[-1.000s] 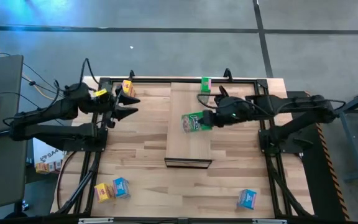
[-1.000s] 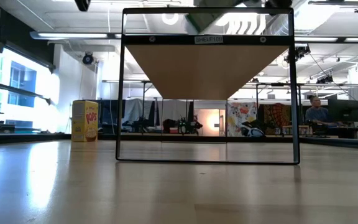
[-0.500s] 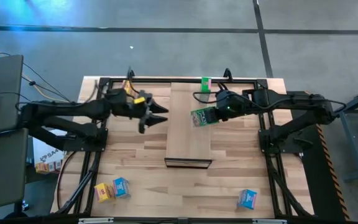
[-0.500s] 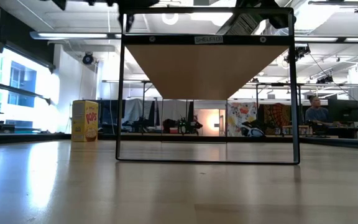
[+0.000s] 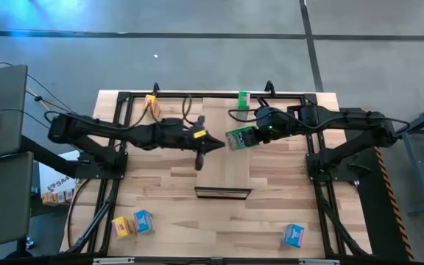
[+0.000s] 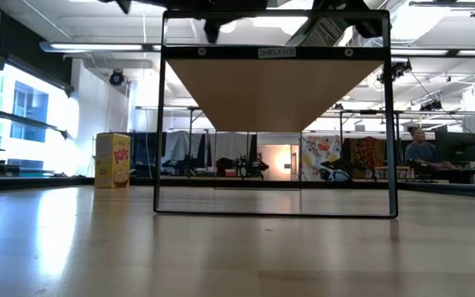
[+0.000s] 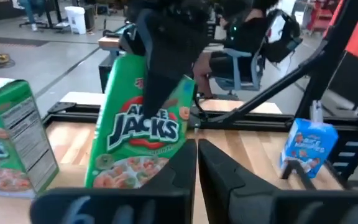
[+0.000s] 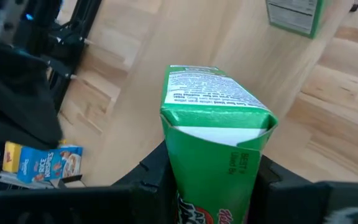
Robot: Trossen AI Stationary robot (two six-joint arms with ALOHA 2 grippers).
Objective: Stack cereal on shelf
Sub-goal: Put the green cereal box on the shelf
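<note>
Bright, even light overhead; ceiling strips (image 6: 435,51) glare, and a window (image 6: 23,115) blows out white. The tabletop (image 6: 237,256) carries a soft sheen, blurred closest to the lens. Left claw (image 7: 194,163) smears dark, out of focus.

A grey concrete floor (image 5: 197,51) is stretching out beyond the far edge of the butcher-block table (image 5: 168,199), with a dark seam line (image 5: 311,44) running across it. At table height, daylight is pouring through tall windows (image 6: 23,115) on one side while long ceiling lights (image 6: 97,47) are glowing overhead. A person (image 6: 420,148) is sitting at a monitor (image 6: 456,147) in the far workspace, and a lit doorway (image 6: 279,161) is showing at the back.
</note>
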